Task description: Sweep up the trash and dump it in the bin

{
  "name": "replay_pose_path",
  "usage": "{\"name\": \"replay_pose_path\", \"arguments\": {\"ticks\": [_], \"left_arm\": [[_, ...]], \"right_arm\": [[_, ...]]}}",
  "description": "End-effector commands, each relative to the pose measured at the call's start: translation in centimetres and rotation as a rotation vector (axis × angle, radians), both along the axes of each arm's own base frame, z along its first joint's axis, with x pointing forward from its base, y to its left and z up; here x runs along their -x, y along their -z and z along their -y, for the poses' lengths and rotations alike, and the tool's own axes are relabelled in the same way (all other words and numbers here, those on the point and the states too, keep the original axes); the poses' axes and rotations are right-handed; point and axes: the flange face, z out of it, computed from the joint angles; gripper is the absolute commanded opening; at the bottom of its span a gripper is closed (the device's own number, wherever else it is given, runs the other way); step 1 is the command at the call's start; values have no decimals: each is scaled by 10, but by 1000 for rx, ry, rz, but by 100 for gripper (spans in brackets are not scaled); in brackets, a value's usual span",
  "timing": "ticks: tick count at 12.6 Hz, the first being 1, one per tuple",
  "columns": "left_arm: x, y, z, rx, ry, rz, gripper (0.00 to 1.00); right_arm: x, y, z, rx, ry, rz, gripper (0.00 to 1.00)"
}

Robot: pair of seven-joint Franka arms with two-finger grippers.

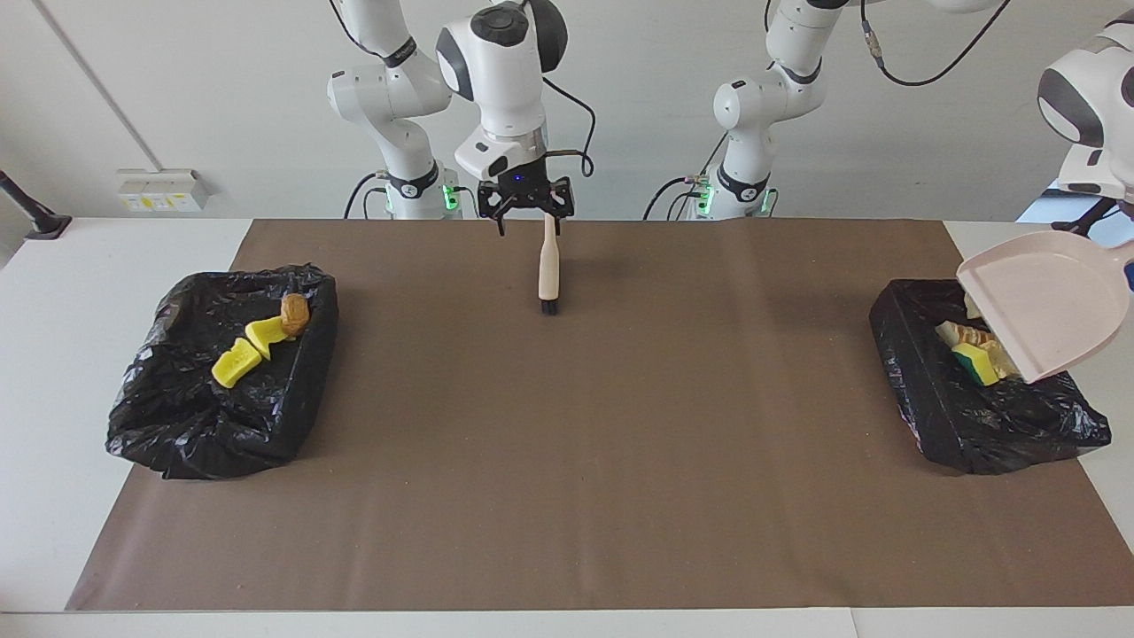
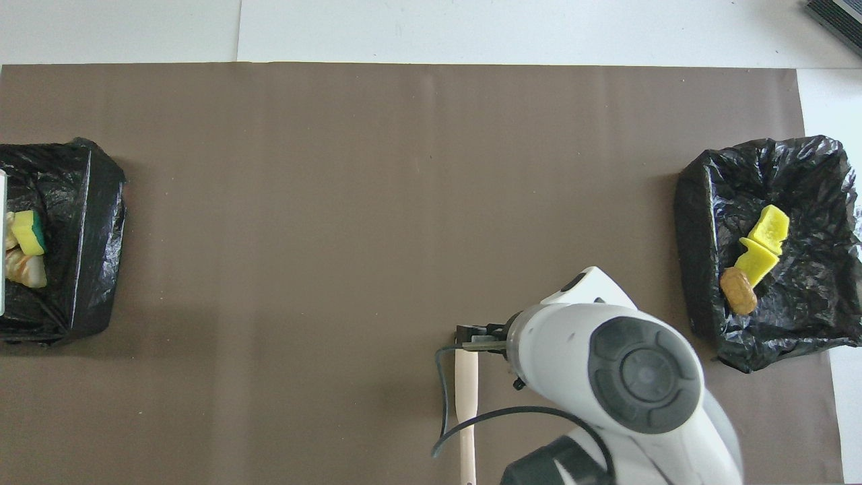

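Observation:
The trash lies in two black bins. In the bin at the left arm's end are a yellow piece and croissant pieces. The pale pink dustpan hangs tilted over this bin with nothing on it. My left gripper holds its handle at the view's edge and is mostly cut off. The bin at the right arm's end holds two yellow wedges and a brown bun. My right gripper is open, raised over the bristle end of the brush, which lies on the mat.
A brown mat covers most of the table, with white tabletop showing around it. In the overhead view the right arm's wrist covers part of the mat beside the brush handle. Both arm bases stand at the table's robot end.

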Motion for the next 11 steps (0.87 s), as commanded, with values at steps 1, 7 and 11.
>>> {"name": "replay_pose_path", "arguments": {"ticks": [1,7,11], "left_arm": [[3,12,8,169,-99,42,0],[-3,32,137,394,-380,175,0],[-22,49,284,590,-804,330,0]], "right_arm": [[-35,-20,50,28,-13,21,100],[-64,-86,161,100,7,42,100],[-65,-125,235,86,-47,46,100]]}}
